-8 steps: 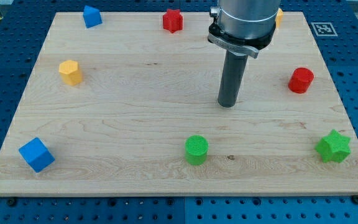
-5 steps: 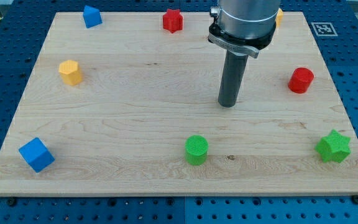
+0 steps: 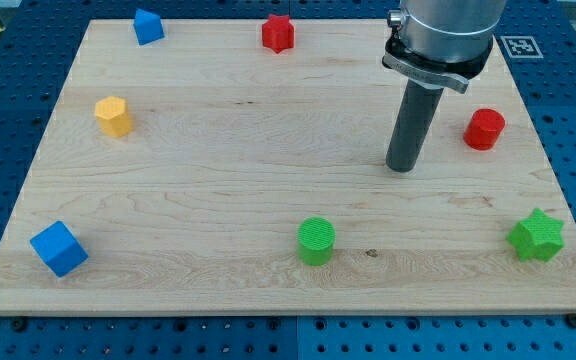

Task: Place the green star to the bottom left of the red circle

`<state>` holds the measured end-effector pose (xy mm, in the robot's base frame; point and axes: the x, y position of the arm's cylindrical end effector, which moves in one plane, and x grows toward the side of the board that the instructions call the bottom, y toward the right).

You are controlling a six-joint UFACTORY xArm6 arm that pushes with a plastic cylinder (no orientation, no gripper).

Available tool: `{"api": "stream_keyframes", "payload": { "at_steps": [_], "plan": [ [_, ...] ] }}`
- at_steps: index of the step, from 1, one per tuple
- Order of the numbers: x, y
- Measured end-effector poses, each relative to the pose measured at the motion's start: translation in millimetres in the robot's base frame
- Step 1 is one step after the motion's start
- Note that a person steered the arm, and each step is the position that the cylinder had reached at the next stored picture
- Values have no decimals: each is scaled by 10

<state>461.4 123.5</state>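
Observation:
The green star (image 3: 536, 236) lies near the board's bottom right corner. The red circle (image 3: 485, 129) sits at the right side, above the star and a little to its left. My tip (image 3: 402, 167) rests on the board left of the red circle and up-left of the green star, touching neither block.
A green circle (image 3: 316, 241) sits at the bottom middle. A blue cube (image 3: 59, 248) is at the bottom left, a yellow hexagon (image 3: 113, 116) at the left, a blue block (image 3: 148, 26) at the top left, a red star (image 3: 278, 33) at the top middle.
My tip has moved to the view's right, closer to the red circle. No block has moved.

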Motion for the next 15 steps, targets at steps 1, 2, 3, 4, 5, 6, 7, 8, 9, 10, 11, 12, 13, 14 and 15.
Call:
{"api": "stream_keyframes", "payload": {
  "at_steps": [1, 2, 3, 4, 5, 6, 7, 8, 9, 10, 11, 12, 13, 14, 15],
  "plan": [
    [1, 175],
    [41, 708],
    [48, 848],
    [48, 848],
    [48, 909],
    [48, 1057],
    [93, 1339],
    [527, 1545],
    [1208, 1574],
    [1305, 1574],
    [1305, 1578],
    [1305, 1578],
    [1229, 1498],
    [1168, 1300],
    [1161, 1048]
  ]
}}
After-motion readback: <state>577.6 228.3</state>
